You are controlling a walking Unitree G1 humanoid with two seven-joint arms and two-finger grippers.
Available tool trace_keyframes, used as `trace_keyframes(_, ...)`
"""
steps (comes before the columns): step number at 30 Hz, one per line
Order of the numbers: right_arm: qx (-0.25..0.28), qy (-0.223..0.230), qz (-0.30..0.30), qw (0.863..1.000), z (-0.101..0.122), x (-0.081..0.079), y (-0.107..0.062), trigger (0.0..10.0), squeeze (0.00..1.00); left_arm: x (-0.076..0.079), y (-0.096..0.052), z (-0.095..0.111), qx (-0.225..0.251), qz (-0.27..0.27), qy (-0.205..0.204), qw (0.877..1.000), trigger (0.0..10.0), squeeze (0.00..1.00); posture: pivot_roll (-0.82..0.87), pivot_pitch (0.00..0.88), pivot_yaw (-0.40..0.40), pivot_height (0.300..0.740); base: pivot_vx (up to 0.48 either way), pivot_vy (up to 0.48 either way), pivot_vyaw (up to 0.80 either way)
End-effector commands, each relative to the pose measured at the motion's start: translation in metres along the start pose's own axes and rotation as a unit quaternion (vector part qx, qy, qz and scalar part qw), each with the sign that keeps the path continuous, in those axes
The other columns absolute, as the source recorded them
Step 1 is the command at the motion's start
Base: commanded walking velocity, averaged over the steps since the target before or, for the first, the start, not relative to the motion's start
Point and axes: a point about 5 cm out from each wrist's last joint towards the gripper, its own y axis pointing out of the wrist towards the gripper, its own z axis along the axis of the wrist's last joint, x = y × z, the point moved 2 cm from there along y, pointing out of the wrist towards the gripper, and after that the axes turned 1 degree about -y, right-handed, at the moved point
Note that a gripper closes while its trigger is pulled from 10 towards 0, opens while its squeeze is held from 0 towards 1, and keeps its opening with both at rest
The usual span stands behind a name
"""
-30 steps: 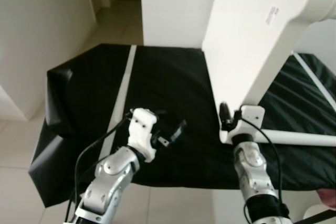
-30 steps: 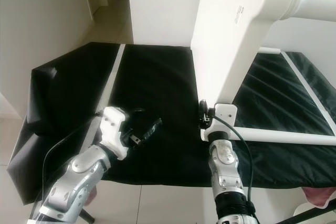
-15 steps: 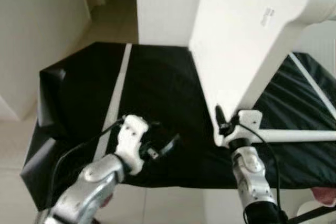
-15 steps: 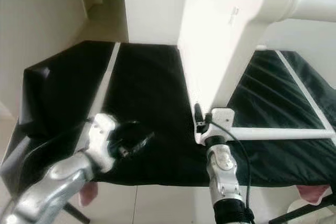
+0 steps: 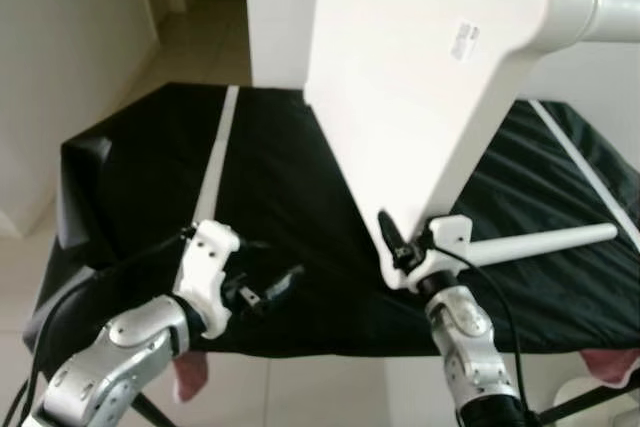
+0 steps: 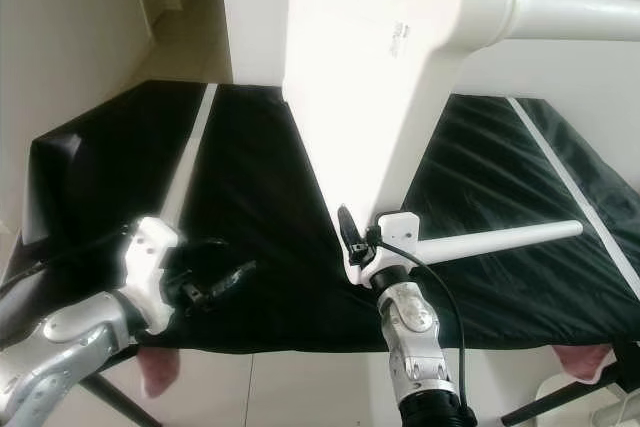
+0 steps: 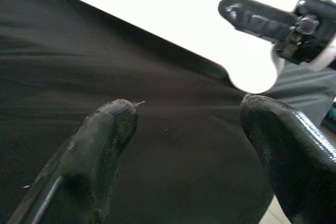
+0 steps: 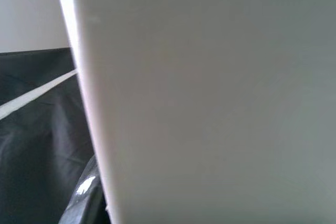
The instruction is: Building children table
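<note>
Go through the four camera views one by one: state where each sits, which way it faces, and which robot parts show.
Left eye: on the head, facing down at the white tabletop held on edge over the black sheet; both arms.
Right eye: same scene, offset; right gripper at the tabletop's lower corner.
Left wrist: along the open left gripper toward the sheet.
Right wrist: pressed against the tabletop.
Shared: tabletop and sheet.

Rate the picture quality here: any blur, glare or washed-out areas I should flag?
Left eye view: slightly blurred, and the white table top is overexposed and nearly textureless against the black cloth. Left wrist view: the left gripper's fingers are fairly sharp, with scuffs visible. Right wrist view: a flat grey-white panel with no detail, dim.
</note>
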Motion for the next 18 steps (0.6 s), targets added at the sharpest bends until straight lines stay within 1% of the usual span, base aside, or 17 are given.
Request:
trace_keyframes(1,0.01,0.009,0.124,0.992,0.004,-0.049,0.006,0.0,0.0,0.034,-0.008,0.001,-0.005,-0.229,0.008,0.973,10.0,0.0,0.13,0.0,-0.065,0.74,0.0,0.0,0.0)
trace_keyframes(2,0.014,0.009,0.134,0.991,0.005,-0.059,0.004,0.0,0.0,0.034,-0.011,0.0,-0.01,-0.228,0.005,0.974,10.0,0.0,0.13,0.0,-0.065,0.74,0.0,0.0,0.0)
trace_keyframes(3,0.014,0.009,0.134,0.991,0.005,-0.059,0.004,0.0,0.0,0.034,-0.011,0.0,-0.01,-0.228,0.005,0.974,10.0,0.0,0.13,0.0,-0.065,0.74,0.0,0.0,0.0)
trace_keyframes(4,0.015,0.011,0.137,0.99,0.006,-0.062,0.003,0.0,0.0,0.034,-0.012,0.0,-0.012,-0.228,0.004,0.974,10.0,0.0,0.13,0.0,-0.065,0.74,0.0,0.0,0.0)
trace_keyframes(5,0.015,0.011,0.137,0.99,0.006,-0.062,0.003,0.0,0.0,0.034,-0.012,0.0,-0.012,-0.228,0.004,0.974,10.0,0.0,0.13,0.0,-0.065,0.74,0.0,0.0,0.0)
trace_keyframes(6,0.018,0.008,0.14,0.99,0.008,-0.067,0.001,0.0,0.0,0.033,-0.013,0.0,-0.016,-0.227,0.004,0.974,10.0,0.0,0.13,0.0,-0.065,0.74,0.0,0.0,0.0)
trace_keyframes(8,0.02,0.005,0.142,0.99,0.009,-0.069,0.0,0.0,0.0,0.032,-0.014,-0.001,-0.018,-0.227,0.005,0.974,10.0,0.0,0.13,0.0,-0.065,0.74,0.0,0.0,0.0)
trace_keyframes(9,0.024,-0.003,0.128,0.992,0.01,-0.066,-0.002,0.0,0.0,0.032,-0.015,-0.001,-0.019,-0.225,0.006,0.974,10.0,0.0,0.13,0.0,-0.069,0.74,0.0,0.0,0.0)
trace_keyframes(11,0.024,-0.003,0.128,0.992,0.01,-0.066,-0.002,0.0,0.0,0.032,-0.015,-0.001,-0.019,-0.225,0.006,0.974,10.0,0.0,0.13,0.0,-0.069,0.74,0.0,0.0,0.0)
trace_keyframes(12,0.028,-0.004,0.107,0.994,0.013,-0.061,-0.006,0.0,0.0,0.031,-0.016,-0.001,-0.02,-0.222,0.007,0.975,10.0,0.0,0.13,0.0,-0.072,0.74,0.0,0.0,0.0)
trace_keyframes(14,0.028,-0.004,0.107,0.994,0.013,-0.061,-0.006,0.0,0.0,0.031,-0.016,-0.001,-0.02,-0.222,0.007,0.975,10.0,0.0,0.13,0.0,-0.072,0.74,0.0,0.0,0.0)
trace_keyframes(15,0.029,-0.004,0.103,0.994,0.015,-0.058,-0.009,0.0,0.0,0.03,-0.017,-0.001,-0.022,-0.22,0.009,0.975,10.0,0.0,0.13,0.0,-0.072,0.74,0.0,0.0,0.0)
trace_keyframes(16,0.025,0.003,0.1,0.995,0.016,-0.055,-0.012,10.0,0.0,0.029,-0.018,-0.001,-0.023,-0.22,0.01,0.975,10.0,0.0,0.13,0.0,-0.073,0.74,0.0,0.0,0.0)
trace_keyframes(17,0.022,0.004,0.094,0.995,0.016,-0.051,-0.015,10.0,0.36,0.029,-0.017,-0.001,-0.024,-0.22,0.013,0.975,10.0,0.0,0.13,0.0,-0.073,0.74,0.0,0.0,0.0)
trace_keyframes(18,0.02,0.004,0.09,0.996,0.016,-0.049,-0.016,10.0,0.36,0.029,-0.017,-0.002,-0.025,-0.22,0.015,0.975,10.0,0.0,0.13,0.0,-0.072,0.74,0.0,0.0,0.0)
